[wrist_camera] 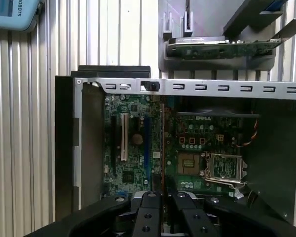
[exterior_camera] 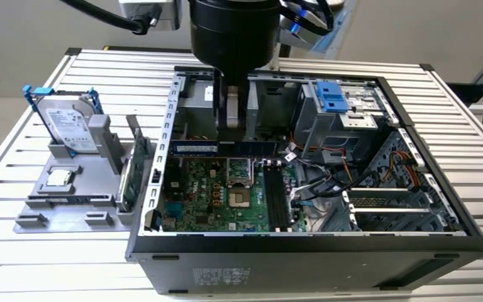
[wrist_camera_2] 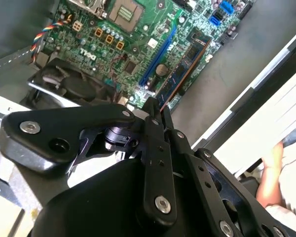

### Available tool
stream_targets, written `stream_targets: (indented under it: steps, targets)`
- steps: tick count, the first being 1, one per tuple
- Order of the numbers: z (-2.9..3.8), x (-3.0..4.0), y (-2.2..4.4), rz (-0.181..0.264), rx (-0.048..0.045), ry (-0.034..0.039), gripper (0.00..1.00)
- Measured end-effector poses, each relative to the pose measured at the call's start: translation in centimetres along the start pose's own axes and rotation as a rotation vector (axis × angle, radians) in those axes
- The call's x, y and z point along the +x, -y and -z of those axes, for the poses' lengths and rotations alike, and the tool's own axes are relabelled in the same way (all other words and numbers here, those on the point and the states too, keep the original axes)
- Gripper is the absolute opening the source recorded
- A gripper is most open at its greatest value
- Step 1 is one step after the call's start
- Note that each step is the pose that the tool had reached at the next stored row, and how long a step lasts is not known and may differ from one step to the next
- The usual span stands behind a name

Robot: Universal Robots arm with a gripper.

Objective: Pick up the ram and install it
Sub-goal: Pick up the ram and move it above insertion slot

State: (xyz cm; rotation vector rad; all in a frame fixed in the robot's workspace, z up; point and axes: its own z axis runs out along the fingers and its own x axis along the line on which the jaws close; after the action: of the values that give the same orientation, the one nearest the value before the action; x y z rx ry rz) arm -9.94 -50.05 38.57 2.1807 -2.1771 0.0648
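The ram (exterior_camera: 195, 148) is a long thin dark stick held level inside the open computer case (exterior_camera: 309, 242), above the green motherboard (exterior_camera: 216, 195). My gripper (exterior_camera: 234, 135) reaches straight down from the arm into the case and is shut on the ram's middle. In the second wrist view the ram (wrist_camera_2: 181, 71) runs out from the closed fingertips (wrist_camera_2: 153, 106) over the board's long slots. In the first wrist view the ram (wrist_camera: 162, 143) appears edge-on as a thin line above the gripper (wrist_camera: 162, 193). The black memory slots (exterior_camera: 275, 198) lie lower, toward the case's near side.
A grey fixture (exterior_camera: 73, 201) on the exterior view's left carries a silver hard drive in a blue frame (exterior_camera: 65, 123) and a broader green circuit card (exterior_camera: 136, 160). A drive cage with a blue latch (exterior_camera: 339, 97) and loose cables (exterior_camera: 342, 176) fill the case's right half. A hand (wrist_camera_2: 271, 180) is near the table edge.
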Motion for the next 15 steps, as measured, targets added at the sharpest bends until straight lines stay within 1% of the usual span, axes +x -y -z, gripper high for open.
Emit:
stream_targets:
  steps: [5,11,15]
  targets:
    - [-0.1,0.0,1.19,0.0,0.0,0.0,0.0]
    - [-0.16,-0.01,2.45,0.0,0.0,0.0001,0.0]
    - [-0.17,-0.01,3.46,0.0,0.0,0.0,0.0]
